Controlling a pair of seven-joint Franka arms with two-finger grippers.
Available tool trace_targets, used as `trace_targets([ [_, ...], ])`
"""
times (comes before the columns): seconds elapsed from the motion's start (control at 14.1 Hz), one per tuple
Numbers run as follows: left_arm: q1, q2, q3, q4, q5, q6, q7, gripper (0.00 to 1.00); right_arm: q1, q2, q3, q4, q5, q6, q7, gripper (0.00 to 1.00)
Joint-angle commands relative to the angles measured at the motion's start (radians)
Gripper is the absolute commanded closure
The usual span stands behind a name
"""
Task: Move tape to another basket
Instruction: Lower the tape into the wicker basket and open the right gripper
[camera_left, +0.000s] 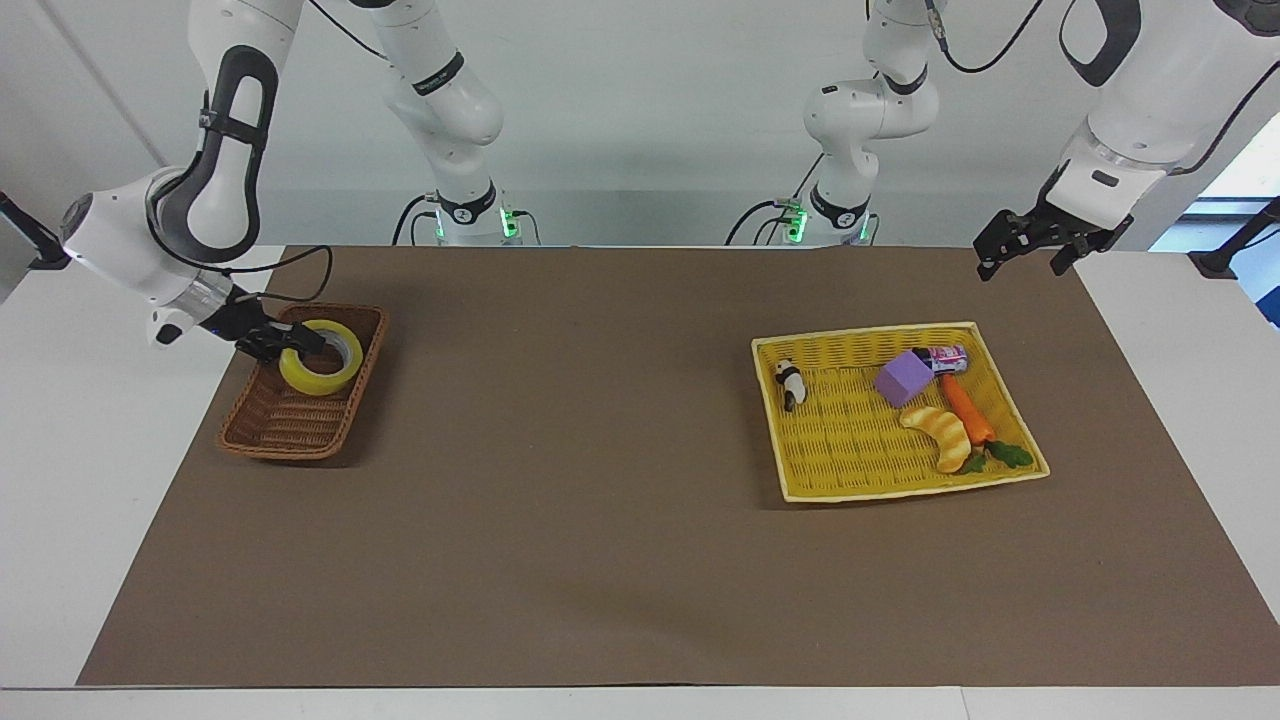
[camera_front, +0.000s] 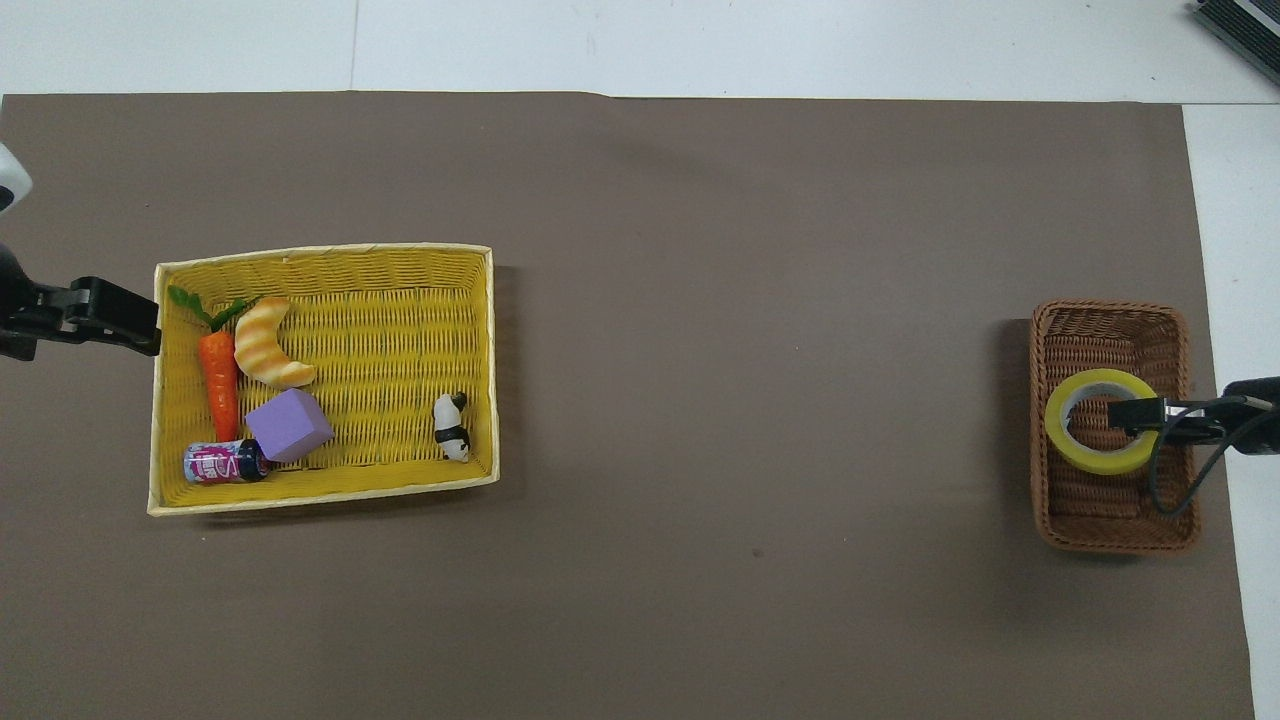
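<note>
Right now the right gripper is letting go of the tape's wall, one finger inside the white core and the other outside, opening. The tape is over the middle of the basket, at the right arm's end of the table. Whether the roll is touching the wicker cannot be told. The tape is lying close to flat, tipped a little, its open hole facing mostly upward, so its axis is running near vertical; from overhead the tape is showing as a full ring inside the basket, with the right gripper reaching in from the basket's outer edge.

Meanwhile the left gripper is hanging in the air with its fingers parted and holding nothing, over the mat by the tray; overhead, the left gripper is just outside the tray's rim. Resting in the tray are a carrot, a croissant, a purple block, a can and a panda.
</note>
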Motion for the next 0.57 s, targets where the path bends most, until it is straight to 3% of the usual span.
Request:
trace_targets([
  [0.0,0.015,-0.006,-0.006,-0.017,-0.060,0.046,0.010,0.00,-0.002,0.018,0.010,0.023,-0.042,0.031,-0.014,0.00],
  [0.21,0.015,-0.033,-0.006,-0.059,-0.065,0.069,0.014,0.00,0.036,0.044,0.012,0.131,-0.065,0.030,0.015,0.00],
  [0.5,0.016,-0.029,-0.002,-0.050,-0.058,0.063,0.013,0.00,0.131,0.020,0.012,0.204,-0.122,0.008,0.208,0.00],
])
